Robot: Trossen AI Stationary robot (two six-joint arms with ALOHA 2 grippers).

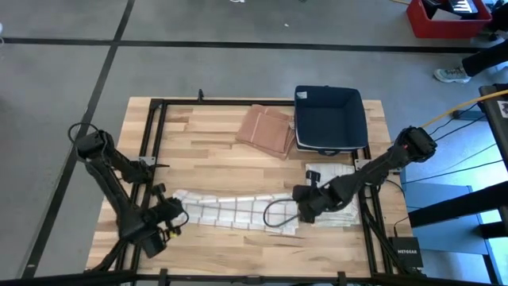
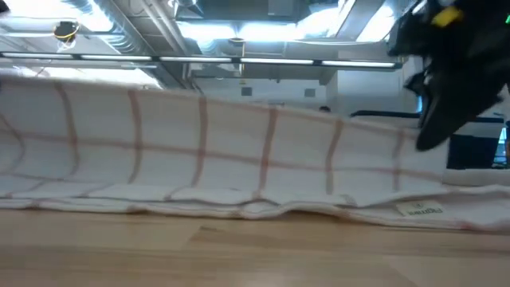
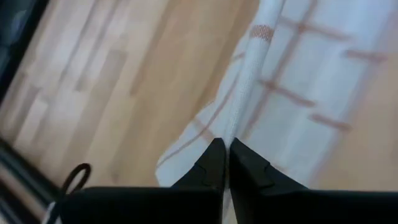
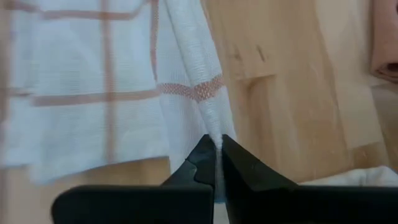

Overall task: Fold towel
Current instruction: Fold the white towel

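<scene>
Towel (image 1: pixel 230 208) stretched across front of counter (image 1: pixel 214 151), edge lifted. Left hand (image 1: pixel 168 213) pinches one corner, right hand (image 1: pixel 305 208) pinches other — both closed on cloth. Advice: move both hands together, keep edge tight, same height — lay corners evenly.

Only one readable word: "NETGEAR", in small letters on black box (image 1: pixel 406 251) at near right corner of table (image 1: pixel 214 143). Small sewn label (image 2: pixel 420 210) on hem of towel (image 2: pixel 239 151), seen in low view, but letters too blurred to read. No other text, number or sign legible.
</scene>
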